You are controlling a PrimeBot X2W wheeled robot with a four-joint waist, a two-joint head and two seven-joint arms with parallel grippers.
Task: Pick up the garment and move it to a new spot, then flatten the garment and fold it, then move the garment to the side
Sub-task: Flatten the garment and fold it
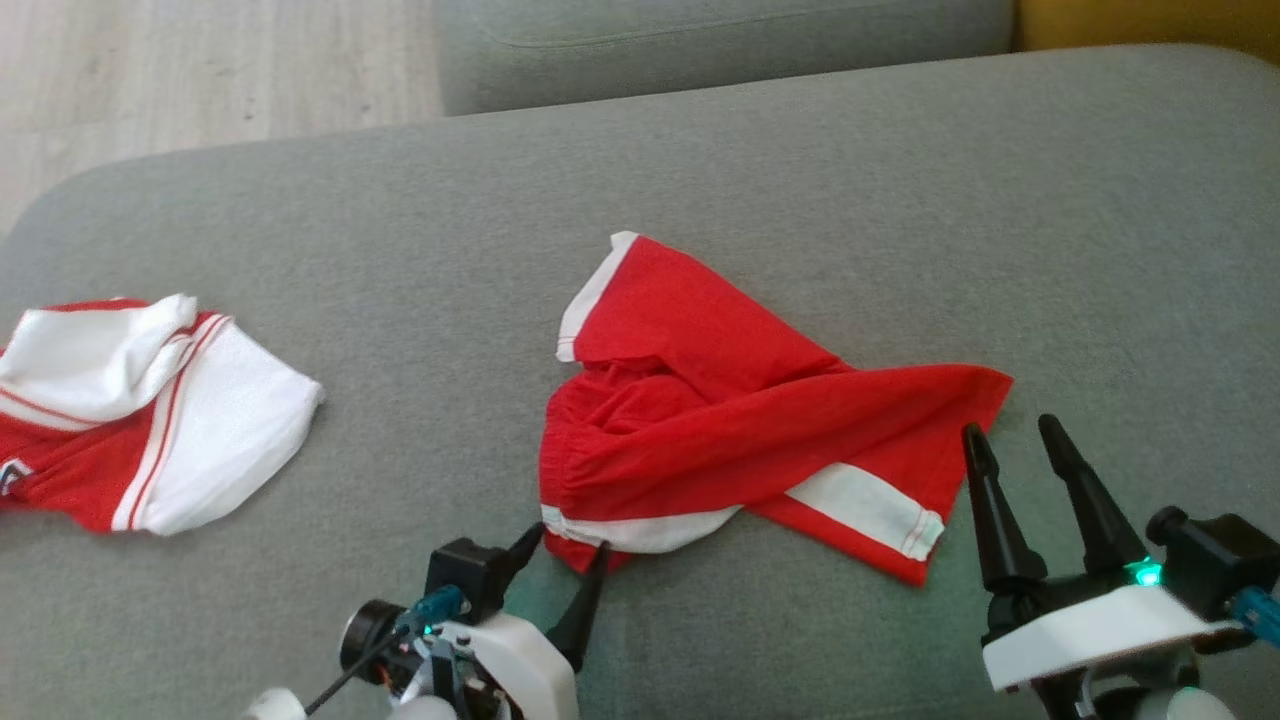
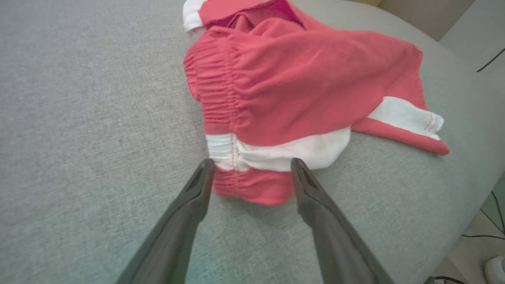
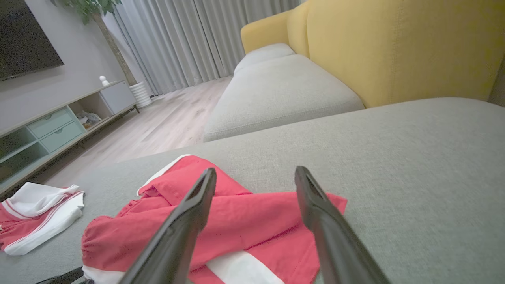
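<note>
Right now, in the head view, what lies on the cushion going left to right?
White-and-red garment → left gripper → red shorts → right gripper.

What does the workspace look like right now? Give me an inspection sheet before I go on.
Surface: grey sofa cushion, bare around the clothes.
Job's things: red shorts with white trim, crumpled and not yet flattened, lying mid-cushion.
Clutter: second red and white garment, bunched at the robot's left, apart from the shorts.
Grippers: left gripper open, fingertips at the shorts' near waistband corner, holding nothing; right gripper open, by the shorts' right end, holding nothing.
Cables: dark cable on the floor past the cushion edge in the left wrist view.
Surroundings: yellow sofa back, wooden floor, cabinet, curtains.
</note>
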